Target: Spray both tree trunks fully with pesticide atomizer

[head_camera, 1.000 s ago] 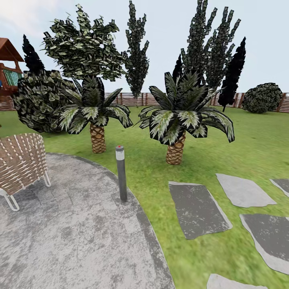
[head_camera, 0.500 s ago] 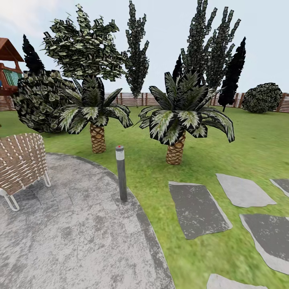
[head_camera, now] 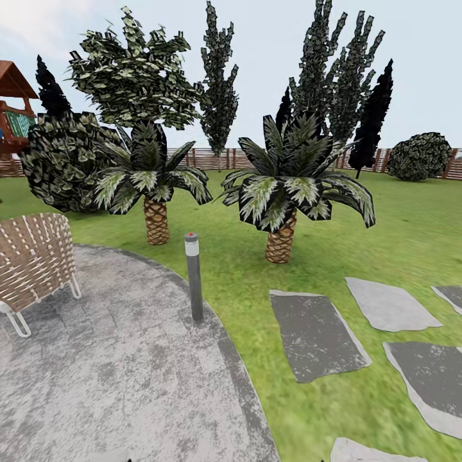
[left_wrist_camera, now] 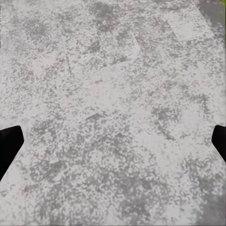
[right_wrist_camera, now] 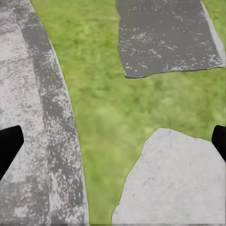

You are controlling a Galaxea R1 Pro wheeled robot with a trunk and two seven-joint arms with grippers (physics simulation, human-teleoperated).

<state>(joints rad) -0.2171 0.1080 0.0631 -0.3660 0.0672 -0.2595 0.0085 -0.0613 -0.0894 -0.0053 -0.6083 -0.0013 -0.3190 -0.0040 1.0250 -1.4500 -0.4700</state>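
The pesticide atomizer is out of view. In the head view the green lawn (head_camera: 385,218) spreads out ahead. A broad leafy tree (head_camera: 135,70) rises behind the left palm, which hides its trunk. In the left wrist view my left gripper (left_wrist_camera: 113,141) is open, its dark fingertips (left_wrist_camera: 9,143) far apart over the grey paved circle. My right gripper (right_wrist_camera: 113,141) is open too, with fingertips (right_wrist_camera: 8,143) at the picture's sides. It hangs over grass (right_wrist_camera: 108,94) between the paving edge and a grey slab (right_wrist_camera: 174,183). Neither gripper holds anything.
Two short scaly-trunked palms (head_camera: 156,221) (head_camera: 280,240) stand on the grass ahead, with dark conifers (head_camera: 333,70) and a slat fence (head_camera: 218,157) behind. A grey bollard light (head_camera: 193,276) stands at the paved circle's (head_camera: 115,372) rim. A woven chair (head_camera: 32,263) sits left, stepping slabs (head_camera: 317,333) right.
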